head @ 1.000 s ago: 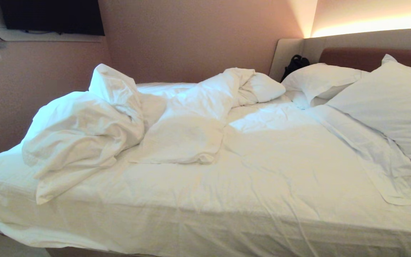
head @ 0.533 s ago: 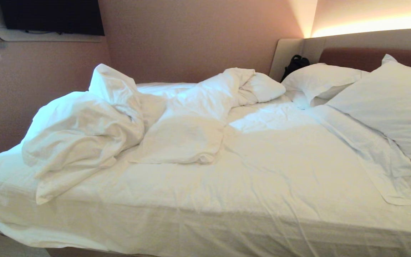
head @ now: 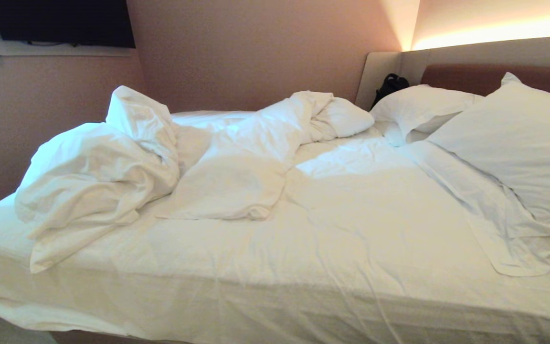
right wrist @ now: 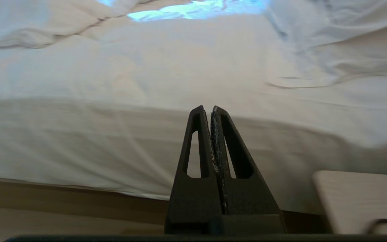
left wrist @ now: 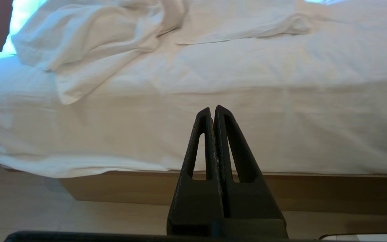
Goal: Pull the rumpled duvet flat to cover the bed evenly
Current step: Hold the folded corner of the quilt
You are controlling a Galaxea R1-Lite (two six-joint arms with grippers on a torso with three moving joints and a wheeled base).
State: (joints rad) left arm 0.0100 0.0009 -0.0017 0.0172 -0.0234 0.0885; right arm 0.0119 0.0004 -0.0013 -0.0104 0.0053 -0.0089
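Note:
The duvet (head: 98, 181) lies rumpled in a puffy white heap on the left part of the bed (head: 332, 267), with a folded ridge running back toward the pillows. Bare white sheet covers the near and right parts of the mattress. Neither arm shows in the head view. My left gripper (left wrist: 213, 108) is shut and empty, held low in front of the mattress side, below and short of the duvet heap (left wrist: 89, 37). My right gripper (right wrist: 208, 108) is also shut and empty, facing the mattress side further right.
Two white pillows (head: 518, 143) (head: 418, 107) lean on the brown headboard (head: 466, 79). A black bag (head: 389, 86) sits in the far corner. A wall runs along the bed's far side. The wooden base (left wrist: 146, 186) meets the floor. A pale tabletop corner (right wrist: 358, 198) stands near the right gripper.
The whole head view has slid slightly to the left, so the camera has moved. The duvet and pillows lie as before.

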